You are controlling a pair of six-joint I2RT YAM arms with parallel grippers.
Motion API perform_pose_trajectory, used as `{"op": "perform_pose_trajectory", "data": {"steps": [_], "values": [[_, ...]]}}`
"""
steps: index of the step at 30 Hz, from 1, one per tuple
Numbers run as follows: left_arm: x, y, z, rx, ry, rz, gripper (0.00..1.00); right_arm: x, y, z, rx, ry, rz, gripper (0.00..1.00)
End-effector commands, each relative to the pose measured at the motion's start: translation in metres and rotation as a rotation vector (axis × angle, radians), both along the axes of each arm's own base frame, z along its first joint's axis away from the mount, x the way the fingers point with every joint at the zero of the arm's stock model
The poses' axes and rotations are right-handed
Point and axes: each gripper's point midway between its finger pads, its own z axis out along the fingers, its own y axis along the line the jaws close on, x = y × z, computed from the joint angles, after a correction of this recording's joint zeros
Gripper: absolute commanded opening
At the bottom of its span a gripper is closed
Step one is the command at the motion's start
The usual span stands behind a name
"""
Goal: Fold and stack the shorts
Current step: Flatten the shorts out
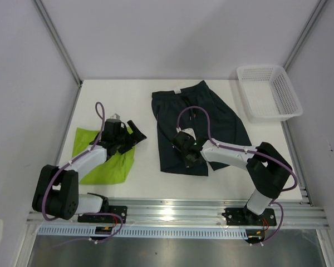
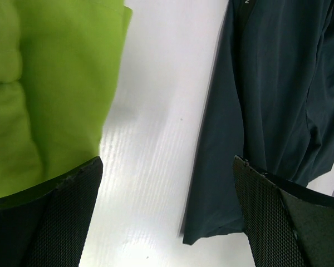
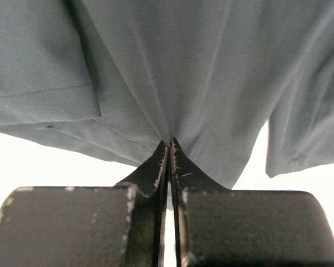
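- Top external view: the navy shorts [image 1: 197,125] are spread flat at the centre of the tabletop [image 1: 133,94], with the waistband toward the top of the frame. The lime shorts [image 1: 108,164] lie at lower left, well apart from them and partly hidden under the left arm. Whether they are already folded cannot be told. The right claw [image 1: 192,158] is set down on the lower part of the navy shorts. The left claw [image 1: 136,139] is held between the two garments. A white mesh basket [image 1: 267,92] stands at upper right, apart from both pairs.
- Left wrist view: the left claw [image 2: 167,222] stands wide apart with nothing between its fingers. Bare tabletop [image 2: 156,111] is seen in the gap, the lime shorts [image 2: 50,83] at the left and the navy shorts [image 2: 267,100] at the right.
- Right wrist view: the right claw [image 3: 170,161] is clamped together on a pinch of the navy shorts [image 3: 183,67]. The cloth is drawn into a tented fold that runs up from the fingertips.
- Step in hand, as judged: straightening the navy shorts, with the grip just taken near the lower edge.
- Next move, as judged: the pinched edge should be let go. The free left claw could be used to pin the cloth. Stacking is not yet done.
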Motion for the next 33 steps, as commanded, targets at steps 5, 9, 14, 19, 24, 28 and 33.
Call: {"op": "perform_pose_trajectory", "data": {"steps": [5, 9, 14, 19, 24, 28, 33], "values": [[0.038, -0.036, 0.01, -0.072, -0.062, -0.018, 0.99, -0.007, -0.044, 0.021, -0.079, -0.06, -0.109, 0.02], [0.04, -0.021, 0.001, -0.026, -0.049, 0.027, 0.99, -0.018, -0.048, 0.025, -0.072, -0.05, -0.101, 0.41], [0.037, 0.031, -0.01, 0.044, -0.037, 0.129, 0.99, -0.026, -0.026, 0.048, 0.063, -0.088, -0.062, 0.47], [0.028, 0.064, -0.014, 0.091, -0.024, 0.197, 0.99, -0.032, 0.018, 0.07, 0.298, -0.074, 0.034, 0.4], [0.033, 0.055, 0.001, 0.052, -0.069, 0.165, 0.99, -0.018, 0.043, 0.057, 0.361, -0.039, 0.052, 0.36], [0.032, 0.048, 0.014, 0.05, -0.096, 0.129, 0.99, -0.013, 0.052, 0.038, 0.384, 0.018, 0.054, 0.36], [0.028, 0.042, 0.036, 0.055, -0.152, 0.104, 0.99, -0.007, 0.049, 0.016, 0.348, 0.047, 0.025, 0.41]]}}
